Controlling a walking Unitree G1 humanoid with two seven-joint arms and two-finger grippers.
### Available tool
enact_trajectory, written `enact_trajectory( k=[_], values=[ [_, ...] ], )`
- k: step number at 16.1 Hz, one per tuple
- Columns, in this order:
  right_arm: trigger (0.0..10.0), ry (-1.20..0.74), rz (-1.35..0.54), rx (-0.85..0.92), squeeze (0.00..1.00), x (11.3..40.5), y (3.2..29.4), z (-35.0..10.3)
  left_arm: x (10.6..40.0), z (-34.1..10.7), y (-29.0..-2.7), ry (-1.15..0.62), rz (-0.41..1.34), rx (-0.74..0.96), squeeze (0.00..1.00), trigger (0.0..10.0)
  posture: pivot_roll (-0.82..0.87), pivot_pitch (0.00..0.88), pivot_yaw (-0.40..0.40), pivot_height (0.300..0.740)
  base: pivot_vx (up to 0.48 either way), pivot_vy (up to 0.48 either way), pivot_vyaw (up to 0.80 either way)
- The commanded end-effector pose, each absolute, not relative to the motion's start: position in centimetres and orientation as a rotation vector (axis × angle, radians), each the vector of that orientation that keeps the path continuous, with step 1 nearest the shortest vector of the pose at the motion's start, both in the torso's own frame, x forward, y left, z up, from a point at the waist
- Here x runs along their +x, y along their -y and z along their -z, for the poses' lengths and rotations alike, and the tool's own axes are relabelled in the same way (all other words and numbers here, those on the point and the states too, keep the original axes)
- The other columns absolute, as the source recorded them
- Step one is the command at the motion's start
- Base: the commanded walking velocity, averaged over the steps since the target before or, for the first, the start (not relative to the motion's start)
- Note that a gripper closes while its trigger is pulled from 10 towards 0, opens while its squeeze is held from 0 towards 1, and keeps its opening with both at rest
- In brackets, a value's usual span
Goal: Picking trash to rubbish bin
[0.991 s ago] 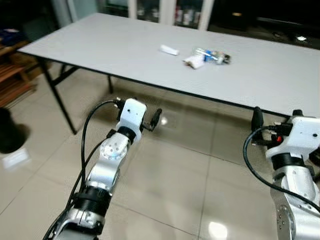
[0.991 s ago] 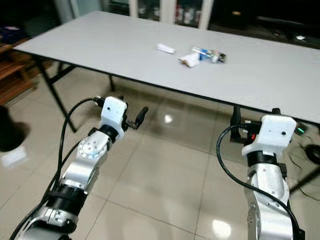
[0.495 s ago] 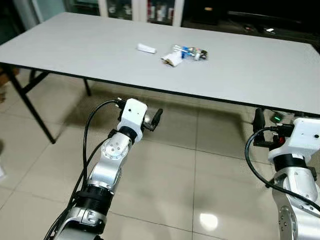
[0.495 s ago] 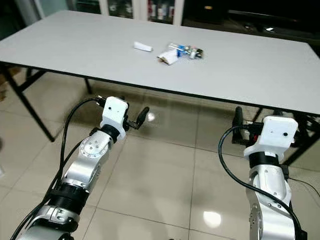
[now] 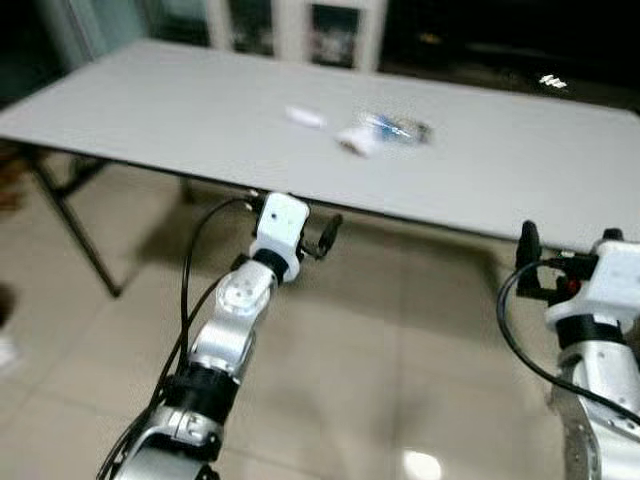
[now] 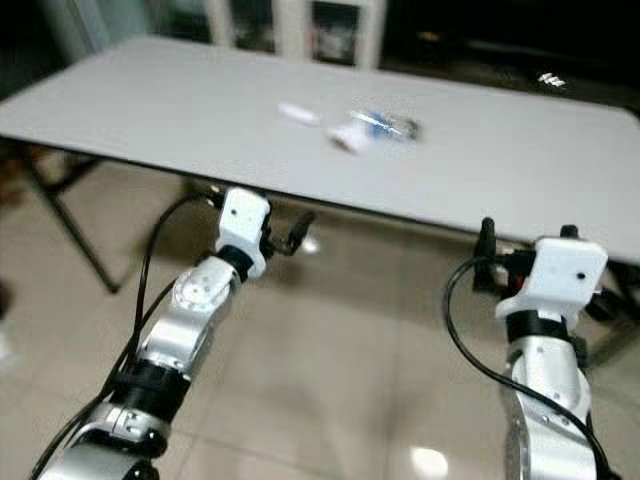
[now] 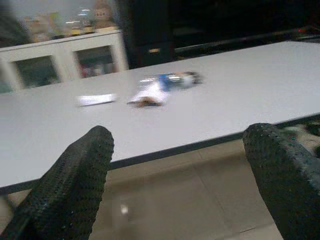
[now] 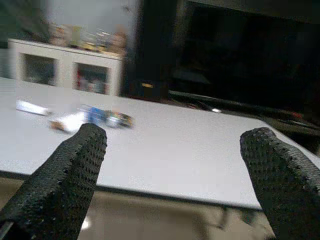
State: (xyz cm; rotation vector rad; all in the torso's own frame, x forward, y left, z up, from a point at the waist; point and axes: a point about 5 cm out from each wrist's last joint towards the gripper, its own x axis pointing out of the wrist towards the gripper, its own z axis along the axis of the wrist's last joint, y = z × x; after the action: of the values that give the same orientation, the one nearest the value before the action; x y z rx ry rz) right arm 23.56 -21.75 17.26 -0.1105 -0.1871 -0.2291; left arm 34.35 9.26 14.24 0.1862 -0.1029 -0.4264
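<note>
On the grey table, three pieces of trash lie close together toward its far side: a small white scrap, a crumpled white wrapper and a clear bottle with a blue label. My left gripper is held in front of the table's front edge, open and holding nothing. The wrapper and the bottle lie well beyond its fingers. My right gripper is open and empty too, held at the right in front of the table edge. The bottle is far ahead of it.
A black table leg slants down at the left. White glass-door cabinets stand behind the table. Beige floor tiles stretch under and in front of it. The pictures are blurred.
The whole picture has shifted and blurred, so the camera has moved; the table's front edge now lies lower in the picture. Both arms keep the same pose.
</note>
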Motion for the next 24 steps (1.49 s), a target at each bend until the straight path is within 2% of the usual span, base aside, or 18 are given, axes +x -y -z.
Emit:
enact_trajectory(
  k=[1, 8, 12, 24],
  values=[
    [10.0, 0.204, 0.210, -0.106, 0.00, 23.72, 21.08, -17.62, 34.59, -14.47, -10.16, 0.109, 0.403, 0.190, 0.00, 10.0, 0.14, 0.026, -0.038, 0.740, 0.461, 0.000, 0.00],
    [10.0, 0.208, 0.209, -0.115, 0.00, 23.82, 21.11, -17.74, 34.67, -14.32, -10.06, 0.103, 0.400, 0.202, 0.00, 10.0, 0.14, 0.022, -0.037, 0.740, 0.438, 0.000, 0.00],
    [10.0, 0.204, 0.206, -0.112, 0.00, 23.76, 20.88, -17.65, 34.53, -14.03, -9.91, 0.091, 0.410, 0.223, 0.00, 10.0, 0.14, 0.027, -0.034, 0.740, 0.000, 0.000, 0.00],
    [10.0, 0.204, 0.203, -0.132, 0.00, 23.72, 21.02, -17.90, 34.63, -13.89, -9.70, 0.081, 0.387, 0.222, 0.00, 10.0, 0.13, 0.025, -0.046, 0.740, 0.000, -0.410, 0.00]
  ],
)
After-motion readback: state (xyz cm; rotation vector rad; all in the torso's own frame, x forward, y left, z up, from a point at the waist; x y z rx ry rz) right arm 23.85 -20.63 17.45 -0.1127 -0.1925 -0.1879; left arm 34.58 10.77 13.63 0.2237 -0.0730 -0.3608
